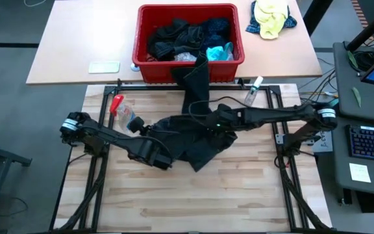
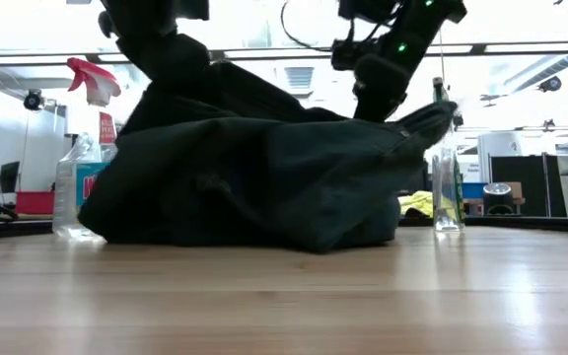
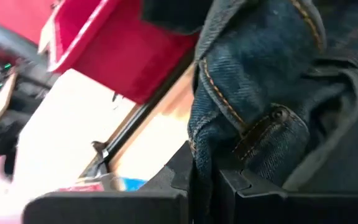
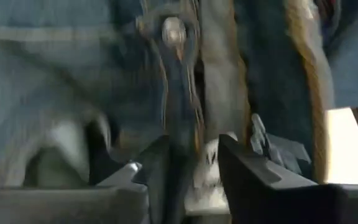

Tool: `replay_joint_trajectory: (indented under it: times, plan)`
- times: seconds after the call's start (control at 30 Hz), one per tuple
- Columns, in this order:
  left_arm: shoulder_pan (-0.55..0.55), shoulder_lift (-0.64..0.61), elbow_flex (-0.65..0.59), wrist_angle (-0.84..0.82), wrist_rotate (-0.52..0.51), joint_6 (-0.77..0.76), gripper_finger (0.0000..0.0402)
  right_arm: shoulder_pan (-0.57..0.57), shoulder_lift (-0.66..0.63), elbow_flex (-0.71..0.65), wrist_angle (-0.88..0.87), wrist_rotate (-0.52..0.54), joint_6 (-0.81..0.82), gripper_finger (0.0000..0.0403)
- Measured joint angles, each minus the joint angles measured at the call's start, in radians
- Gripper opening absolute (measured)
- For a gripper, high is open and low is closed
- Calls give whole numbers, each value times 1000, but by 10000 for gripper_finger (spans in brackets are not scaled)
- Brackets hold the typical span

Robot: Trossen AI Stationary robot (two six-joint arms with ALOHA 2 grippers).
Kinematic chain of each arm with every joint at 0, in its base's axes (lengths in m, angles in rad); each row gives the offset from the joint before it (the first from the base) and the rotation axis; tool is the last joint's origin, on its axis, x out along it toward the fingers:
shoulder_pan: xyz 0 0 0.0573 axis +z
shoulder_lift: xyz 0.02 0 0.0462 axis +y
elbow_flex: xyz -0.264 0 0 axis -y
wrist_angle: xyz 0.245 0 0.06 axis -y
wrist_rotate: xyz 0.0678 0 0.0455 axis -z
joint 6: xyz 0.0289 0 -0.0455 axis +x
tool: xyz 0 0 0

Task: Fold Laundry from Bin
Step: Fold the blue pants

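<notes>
Arms first: both are stretched over the wooden table (image 1: 193, 195), reaching in from the left and right edges toward the middle. The left tool (image 1: 163, 158) sits at the left side of the dark garment (image 1: 197, 140), held well above the tabletop, and its wrist view shows the fingers clenched on a fold of denim (image 3: 253, 106) with orange stitching and a rivet, so it's grasping the garment. The right tool (image 1: 214, 130) comes in over the top of the pile near the table's center. In its wrist view a strip of denim (image 4: 182, 93) with a metal button runs down between the two fingers, which stand a bit apart; can't tell whether it's actually pinching the cloth or just letting it hang there.

The garment looks like dark jeans, bunched in a rumpled mound in the middle of the table, with one leg trailing up over the far edge and over the rim of the red bin (image 1: 188, 40). That bin sits on the lighter table behind, packed with more laundry (image 1: 180, 39) in black, navy and a bit of turquoise.
</notes>
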Motion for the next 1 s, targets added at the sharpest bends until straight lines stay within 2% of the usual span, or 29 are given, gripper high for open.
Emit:
replay_joint_trajectory:
  times: [0.2, 0.57, 0.7, 1.0]
  plan:
    - [0, 0, -6, -28, -1, -41, 9, 21, -164, -96, 1, 0, 86, 158]
    - [0, 0, -6, -23, -6, -50, 9, 28, -481, -321, 6, -32, 361, 161]
    - [0, 0, -6, -19, -11, -60, 9, 28, -514, -402, 25, -50, 470, 177]
    - [0, 0, -6, 10, -19, -61, 9, 30, -530, -417, 14, -105, 471, 258]
